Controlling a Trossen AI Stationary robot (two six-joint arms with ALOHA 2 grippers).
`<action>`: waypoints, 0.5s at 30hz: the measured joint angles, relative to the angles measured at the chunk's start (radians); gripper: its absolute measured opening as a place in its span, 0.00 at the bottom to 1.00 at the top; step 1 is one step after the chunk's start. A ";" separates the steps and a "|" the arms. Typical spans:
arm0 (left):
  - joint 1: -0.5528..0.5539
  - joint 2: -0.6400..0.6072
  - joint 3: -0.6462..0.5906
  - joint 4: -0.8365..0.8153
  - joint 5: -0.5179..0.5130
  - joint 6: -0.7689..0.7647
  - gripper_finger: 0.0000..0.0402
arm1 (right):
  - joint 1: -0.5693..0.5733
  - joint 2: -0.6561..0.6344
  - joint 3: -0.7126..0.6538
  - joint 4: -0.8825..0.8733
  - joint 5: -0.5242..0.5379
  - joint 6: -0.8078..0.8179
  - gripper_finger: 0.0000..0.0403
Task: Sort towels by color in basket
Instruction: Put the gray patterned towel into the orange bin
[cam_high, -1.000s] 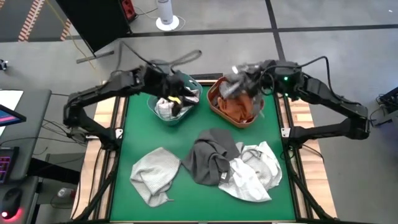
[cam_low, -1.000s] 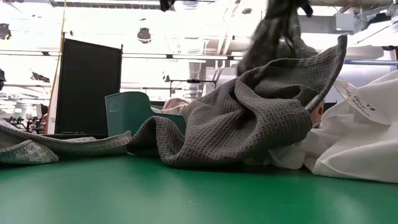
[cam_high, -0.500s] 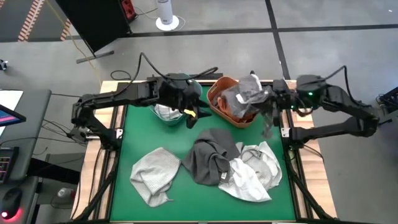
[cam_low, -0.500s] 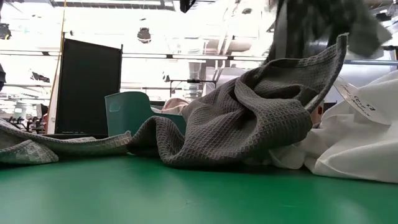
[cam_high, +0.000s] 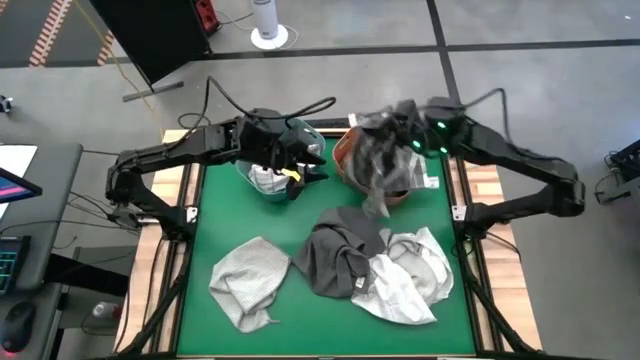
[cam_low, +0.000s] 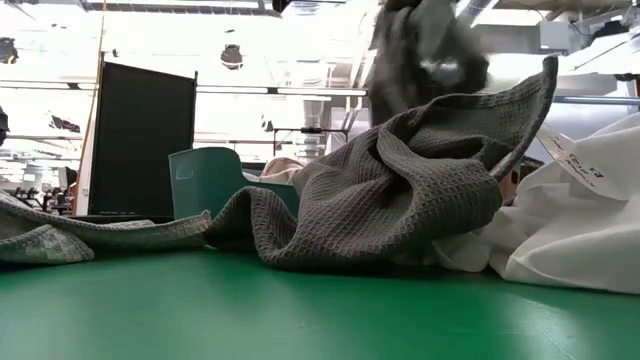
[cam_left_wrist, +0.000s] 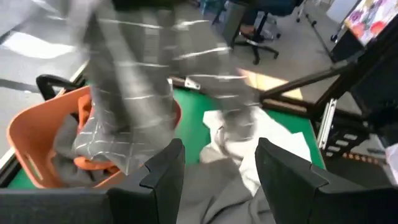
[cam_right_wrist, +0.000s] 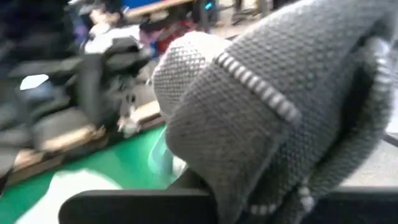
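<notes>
The right gripper (cam_high: 400, 130) held a limp grey striped towel (cam_high: 378, 165) bunched over the orange basket (cam_high: 343, 165). It looked light and floppy, best pinched at a fold. The left gripper (cam_high: 305, 165), fingers apart, waited beside that basket.

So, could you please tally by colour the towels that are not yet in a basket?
Light grey towel: 1
Dark grey towel: 1
White towel: 1
Grey checked towel, held in the right claw: 1
Total: 4
</notes>
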 joint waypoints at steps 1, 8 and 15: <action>0.000 0.000 0.000 -0.012 0.000 0.005 0.46 | -0.020 0.031 0.000 0.039 0.000 0.012 0.08; 0.001 -0.032 0.000 -0.100 0.041 0.014 0.46 | -0.162 0.210 0.002 -0.029 0.046 0.021 0.07; 0.000 -0.080 0.000 -0.171 0.009 0.024 0.46 | -0.213 0.273 0.001 -0.478 0.292 0.019 0.07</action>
